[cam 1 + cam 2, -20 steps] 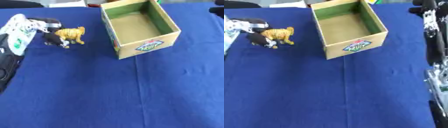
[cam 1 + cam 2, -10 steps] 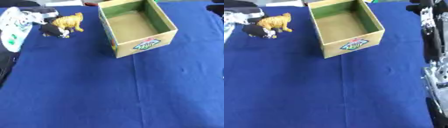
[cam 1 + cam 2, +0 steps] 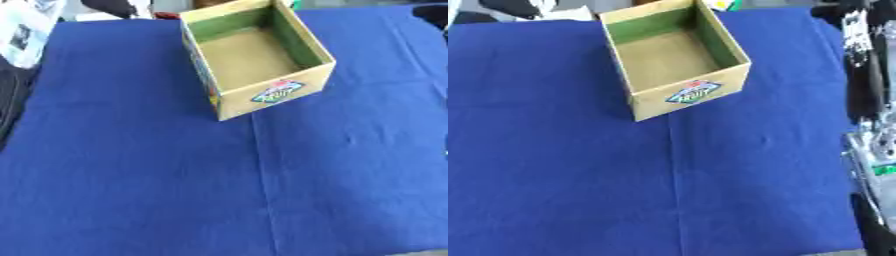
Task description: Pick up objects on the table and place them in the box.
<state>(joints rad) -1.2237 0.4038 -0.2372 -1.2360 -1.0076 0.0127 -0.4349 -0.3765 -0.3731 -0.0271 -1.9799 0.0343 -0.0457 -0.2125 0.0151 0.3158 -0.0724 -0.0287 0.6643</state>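
The box [image 3: 262, 97] stands upright and open-topped on the far half of the counter [image 3: 131, 175], a little right of the middle in the left eye view. It is turned askew, so that one lower corner points toward the near left. Its outer walls are tan cardboard, its inner walls green, and its tan floor is in plain view. The near right wall carries a bright diamond-shaped label [image 3: 692, 92]. A blue cloth covers the counter, and a faint crease runs through it from under the box's near corner straight toward the near edge. The left hand [image 3: 24, 30] shows as a white and grey shape cut off by the upper left corner, with black fingers past the far edge. It is well apart from the box, and whether it is open or closed cannot be told. Below it, a black part of the left arm [image 3: 9, 95] lies along the left edge, beside the cloth. The right hand [image 3: 855, 35] appears in the right eye view as a black shape with silver pieces, standing along the counter's far right edge. It is well apart from the box, and its state cannot be told either. Lower on that side, silver and black arm parts [image 3: 877, 150] hang off the cloth's right border.
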